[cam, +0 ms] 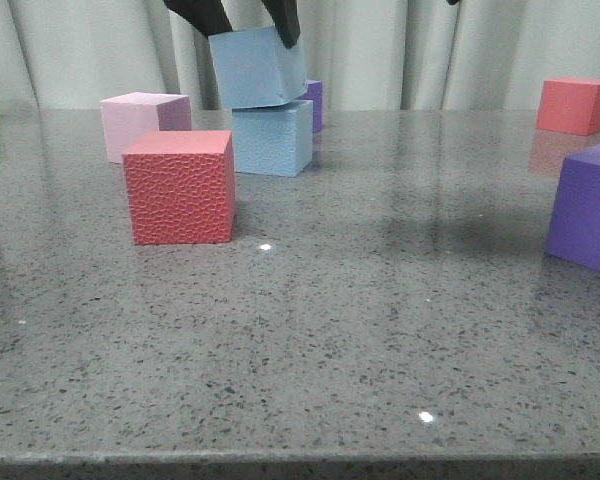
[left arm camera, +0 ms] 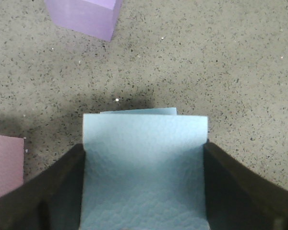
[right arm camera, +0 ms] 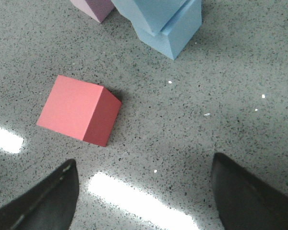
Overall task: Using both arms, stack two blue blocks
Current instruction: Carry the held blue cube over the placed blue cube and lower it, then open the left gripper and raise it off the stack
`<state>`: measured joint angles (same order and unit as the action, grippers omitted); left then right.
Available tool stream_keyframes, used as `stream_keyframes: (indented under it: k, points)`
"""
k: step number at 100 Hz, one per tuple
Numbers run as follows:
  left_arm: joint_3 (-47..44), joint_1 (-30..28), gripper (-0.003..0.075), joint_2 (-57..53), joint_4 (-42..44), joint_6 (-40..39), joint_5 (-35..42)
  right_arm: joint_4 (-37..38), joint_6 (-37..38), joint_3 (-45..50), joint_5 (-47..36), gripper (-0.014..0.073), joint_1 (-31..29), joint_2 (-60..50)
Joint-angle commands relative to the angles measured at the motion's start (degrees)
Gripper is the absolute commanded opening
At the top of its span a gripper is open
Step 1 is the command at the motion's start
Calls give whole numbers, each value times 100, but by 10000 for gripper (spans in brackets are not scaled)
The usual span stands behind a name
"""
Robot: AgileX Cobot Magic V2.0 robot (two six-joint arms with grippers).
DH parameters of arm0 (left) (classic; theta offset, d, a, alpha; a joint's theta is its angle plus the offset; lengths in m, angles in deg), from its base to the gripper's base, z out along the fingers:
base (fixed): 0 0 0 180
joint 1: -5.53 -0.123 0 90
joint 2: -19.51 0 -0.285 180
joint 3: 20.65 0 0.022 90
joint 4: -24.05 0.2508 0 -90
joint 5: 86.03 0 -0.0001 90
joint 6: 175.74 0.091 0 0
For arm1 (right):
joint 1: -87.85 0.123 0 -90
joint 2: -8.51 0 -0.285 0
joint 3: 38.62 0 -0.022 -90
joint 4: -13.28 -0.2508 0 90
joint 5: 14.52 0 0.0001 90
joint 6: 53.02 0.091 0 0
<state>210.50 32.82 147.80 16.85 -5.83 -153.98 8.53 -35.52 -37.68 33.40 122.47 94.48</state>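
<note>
My left gripper [cam: 256, 35] comes down from above and is shut on the smoother blue block [cam: 258, 65], its dark fingers [left arm camera: 62, 182] pressing on two opposite sides [left arm camera: 144, 163]. That block hangs slightly tilted right over the pebbly blue block [cam: 272, 138], which stands on the table. Whether the two touch I cannot tell. A thin strip of the lower block [left arm camera: 139, 111] shows past the held one. My right gripper [right arm camera: 143, 165] is open and empty, high over bare table, with both blue blocks [right arm camera: 175, 36] far from it.
A red pebbly cube [cam: 180, 188] stands in front and to the left of the stack, a pink cube [cam: 140, 122] left of it, a purple cube [cam: 314, 100] just behind. Another red cube [cam: 574, 104] and a big purple cube [cam: 590, 205] sit at the right.
</note>
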Motion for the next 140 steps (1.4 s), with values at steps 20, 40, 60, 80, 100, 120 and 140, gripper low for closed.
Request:
stream_keyframes:
  k: [20, 40, 60, 80, 100, 120, 140]
  points:
    - [197, 61, 501, -352, -251, 127, 483, -3, -36, -142, -250, 568, 1, -212]
    - [197, 49, 526, -365, -251, 127, 326, -3, -36, -142, -250, 568, 1, -212]
    - [197, 49, 525, -589, -238, 117, 311, -3, -36, -142, -250, 568, 1, -212]
    - [197, 49, 501, -1044, -37, 125, 299, 59, -36, -75, -481, 568, 1, -268]
    - [129, 49, 381, -1543, 280, 410, -135, 308, -36, 597, -1111, 568, 1, -817]
    - [-645, 49, 287, -2358, 292, 423, 462, 585, -36, 1388, -1591, 568, 1, -1607]
    - [-2287, 49, 272, -3524, 316, 443, 1315, 919, -36, 2034, -1948, 568, -2, -2476]
